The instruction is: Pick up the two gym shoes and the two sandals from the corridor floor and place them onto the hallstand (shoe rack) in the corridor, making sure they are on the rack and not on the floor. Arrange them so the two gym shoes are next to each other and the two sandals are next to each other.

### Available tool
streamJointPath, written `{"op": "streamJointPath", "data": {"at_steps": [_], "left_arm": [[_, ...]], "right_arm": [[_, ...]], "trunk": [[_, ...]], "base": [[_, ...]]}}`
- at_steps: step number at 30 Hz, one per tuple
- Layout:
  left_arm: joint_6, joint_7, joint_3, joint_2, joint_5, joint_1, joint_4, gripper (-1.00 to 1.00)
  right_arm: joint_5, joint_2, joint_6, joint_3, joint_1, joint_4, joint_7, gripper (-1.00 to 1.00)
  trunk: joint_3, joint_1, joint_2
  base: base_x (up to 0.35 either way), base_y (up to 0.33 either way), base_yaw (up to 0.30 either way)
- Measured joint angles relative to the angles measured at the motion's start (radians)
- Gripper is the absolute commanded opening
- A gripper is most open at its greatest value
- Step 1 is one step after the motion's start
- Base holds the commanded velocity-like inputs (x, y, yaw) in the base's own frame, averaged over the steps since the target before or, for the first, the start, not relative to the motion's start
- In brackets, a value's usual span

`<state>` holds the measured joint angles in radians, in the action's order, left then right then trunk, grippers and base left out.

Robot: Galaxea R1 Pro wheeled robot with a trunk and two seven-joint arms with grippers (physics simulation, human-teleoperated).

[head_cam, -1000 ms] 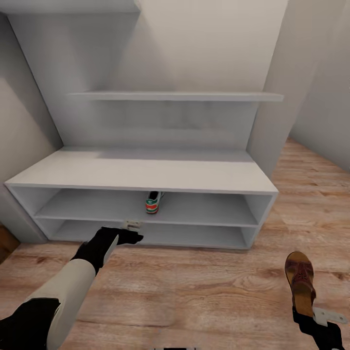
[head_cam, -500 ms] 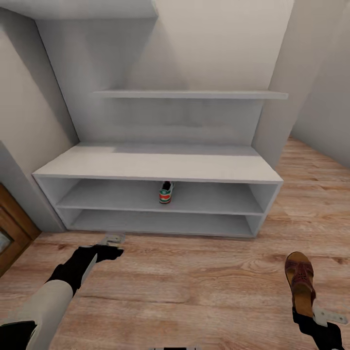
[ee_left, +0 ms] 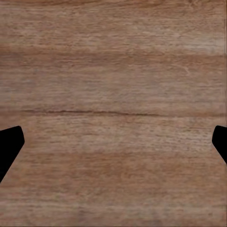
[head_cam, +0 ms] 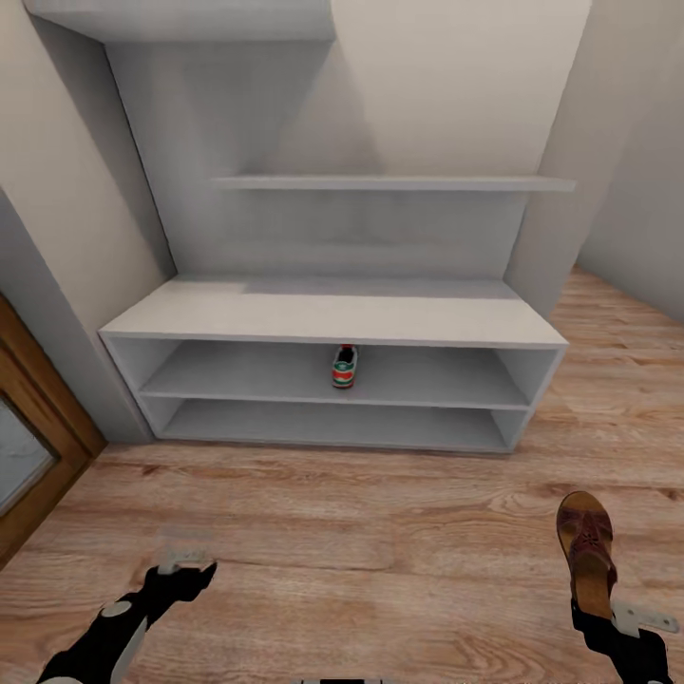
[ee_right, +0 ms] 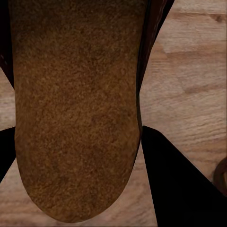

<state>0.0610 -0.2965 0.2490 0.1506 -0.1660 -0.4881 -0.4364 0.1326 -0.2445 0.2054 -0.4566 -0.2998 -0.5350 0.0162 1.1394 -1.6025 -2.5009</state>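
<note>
Right gripper (head_cam: 613, 622) at lower right of the head view clamps a sandal (head_cam: 587, 553) by its heel, toe pointing up-frame, above the corridor floor (head_cam: 380, 532). Left gripper (head_cam: 185, 570) at lower left hangs empty over bare planks, fingers (ee_left: 9, 144) spread wide. One gym shoe (head_cam: 345, 367) sits mid-frame on the hallstand (head_cam: 332, 318) upper open shelf, heel toward camera.

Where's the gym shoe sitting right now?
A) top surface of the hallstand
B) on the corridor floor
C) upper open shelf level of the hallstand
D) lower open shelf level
C: in the head view the gym shoe stands on the upper of the two open shelf levels of the hallstand, under its top board, heel facing out, near the middle of the shelf.
</note>
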Motion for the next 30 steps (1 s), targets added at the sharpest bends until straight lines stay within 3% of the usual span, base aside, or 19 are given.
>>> {"op": "streamJointPath", "data": {"at_steps": [2, 3, 4, 15, 30], "left_arm": [[0.04, 0.001, 0.0, -0.002, 0.0, 0.011, 0.029, 1.0], [0.149, 0.001, 0.002, 0.002, -0.002, 0.027, 0.122, 1.0], [0.165, 0.002, 0.004, 0.004, -0.002, 0.034, 0.145, 1.0], [0.194, -0.003, 0.065, 0.006, -0.003, 0.077, 0.174, 1.0], [0.195, -0.004, 0.073, 0.005, -0.003, 0.081, 0.177, 1.0]], "right_arm": [[0.0, 0.0, 0.0, 0.0, 0.0, 0.0, 0.0, -1.0], [0.0, 0.0, 0.0, 0.0, 0.0, 0.001, -0.001, -1.0], [0.001, 0.0, 0.0, 0.0, 0.0, 0.002, -0.001, -1.0], [0.003, 0.023, 0.002, 0.001, 0.0, 0.005, -0.001, -1.0], [0.003, 0.029, 0.002, 0.002, 0.0, 0.036, 0.0, -1.0]], "trunk": [[0.0, 0.0, 0.0], [0.0, 0.0, 0.0], [0.0, 0.0, 0.0], [0.0, 0.0, 0.0], [0.0, 0.0, 0.0]], "base": [[-0.002, 0.004, 0.0], [0.0, 0.0, 0.0], [0.0, 0.0, 0.0], [0.047, 0.165, 0.0], [0.085, 0.295, 0.0]]}}
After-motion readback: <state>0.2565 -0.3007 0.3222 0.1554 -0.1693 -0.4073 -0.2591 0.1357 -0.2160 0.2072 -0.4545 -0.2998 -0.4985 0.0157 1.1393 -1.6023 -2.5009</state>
